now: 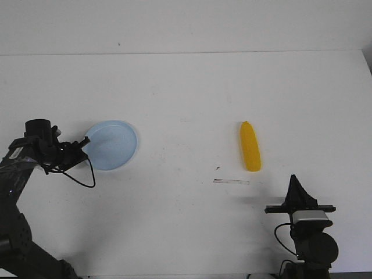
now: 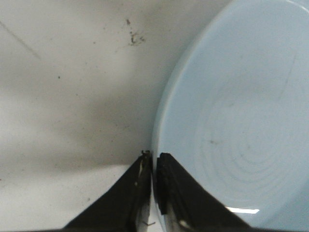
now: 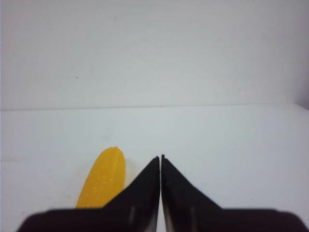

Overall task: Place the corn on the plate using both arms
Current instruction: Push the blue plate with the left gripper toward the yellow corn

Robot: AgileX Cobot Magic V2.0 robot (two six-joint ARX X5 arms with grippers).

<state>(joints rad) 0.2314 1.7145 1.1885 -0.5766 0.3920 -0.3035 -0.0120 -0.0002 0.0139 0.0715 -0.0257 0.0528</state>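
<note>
The pale blue plate (image 1: 113,145) lies at the table's left. My left gripper (image 1: 86,141) is shut on its left rim. In the left wrist view the plate (image 2: 241,106) has its rim pinched in the left gripper (image 2: 153,157), one finger outside it and one over the dish. The yellow corn (image 1: 250,146) lies flat right of centre, its tapered end pointing away from me. My right gripper (image 1: 295,177) is shut and empty near the front edge, a short way nearer and to the right of the cob. In the right wrist view the corn (image 3: 104,179) shows beside the right gripper (image 3: 160,157).
A thin pale strip (image 1: 231,181) is stuck on the table just in front of the corn. The table's far edge meets a plain wall (image 1: 186,26). A black cable (image 1: 81,177) loops from the left wrist over the table.
</note>
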